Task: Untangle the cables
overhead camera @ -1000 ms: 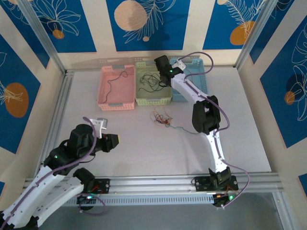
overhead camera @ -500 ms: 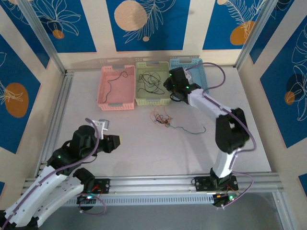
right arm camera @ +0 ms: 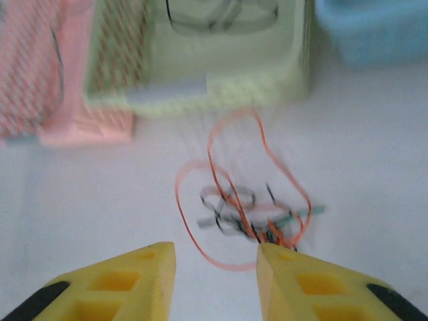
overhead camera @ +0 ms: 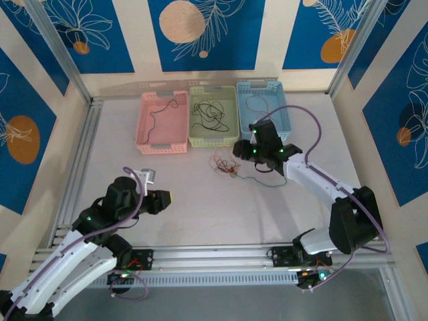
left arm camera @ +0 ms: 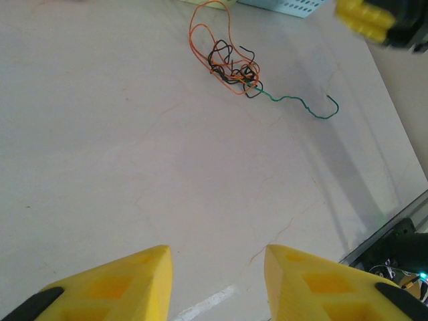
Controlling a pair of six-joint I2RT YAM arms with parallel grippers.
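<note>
- The pale table (overhead camera: 200,214) is ringed by a metal frame, with blue patterned panels behind it.
- Three baskets stand side by side, touching, at the far edge: a pink basket (overhead camera: 142,127), a green basket (overhead camera: 213,142) and a blue basket (overhead camera: 284,100). The pink and green ones have thin dark wires lying loose inside, the blue one a thin red wire.
- The right gripper (overhead camera: 237,155) hovers in front of the green basket, just beside the tangle (overhead camera: 226,165). Its yellow jaws stand partly apart with nothing between them. In its own wrist view (right arm camera: 214,247) the right finger overlaps the tangle's edge, and contact cannot be told because the picture is blurred.
- The left gripper (overhead camera: 165,198) hangs well above bare table, well apart from the wires. Its jaws (left arm camera: 214,251) are partly open and hold nothing.
- The tangle (left arm camera: 231,67) lies on the table near the green basket, with orange loops wound around black strands.
- A green wire (left arm camera: 294,100) trails out of the knot toward the right arm.
- How the strands cross inside the knot is too fine to make out.
- In the right wrist view the baskets are cut off at the top edge.
</note>
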